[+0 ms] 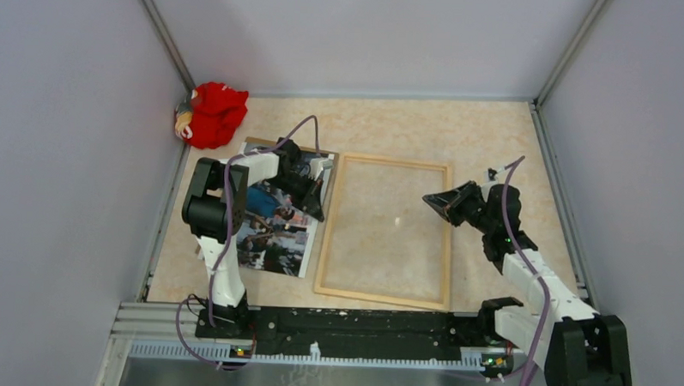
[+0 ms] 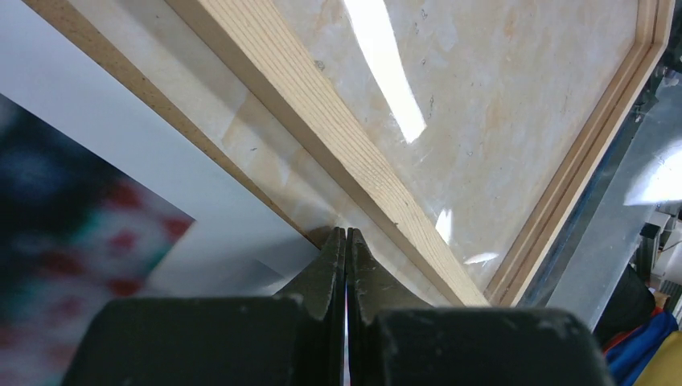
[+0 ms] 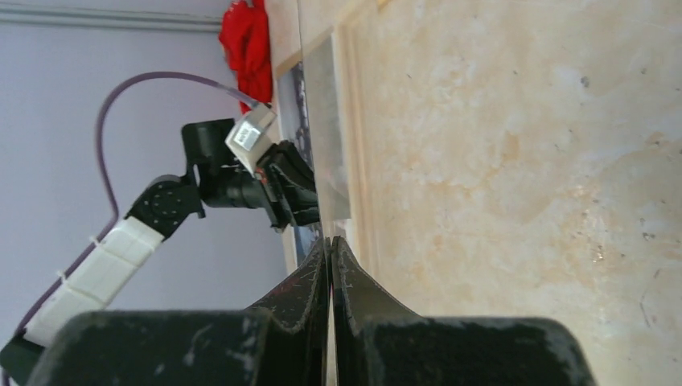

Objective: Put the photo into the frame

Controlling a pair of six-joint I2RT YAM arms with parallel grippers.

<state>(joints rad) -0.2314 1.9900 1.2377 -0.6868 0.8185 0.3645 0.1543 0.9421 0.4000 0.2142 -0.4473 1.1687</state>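
The photo point(image 1: 277, 234) lies face up at the left on a brown backing board point(image 1: 259, 144). In the left wrist view its white border point(image 2: 121, 153) is close up. The light-wood frame point(image 1: 324, 244) lies flat just right of it, and its rail point(image 2: 322, 121) crosses the left wrist view. My left gripper point(image 1: 318, 213) is shut, its tips point(image 2: 346, 232) down at the right edge of the photo and board, beside the frame's left rail. My right gripper point(image 1: 427, 199) is shut on the edge of a clear sheet over the right part of the frame point(image 3: 330, 240).
A red plush toy point(image 1: 212, 113) lies in the far left corner and also shows in the right wrist view point(image 3: 249, 40). Grey walls close the table on three sides. The arms' base rail point(image 1: 351, 326) runs along the near edge. Bare marble-pattern tabletop point(image 1: 503, 147) lies right of the frame.
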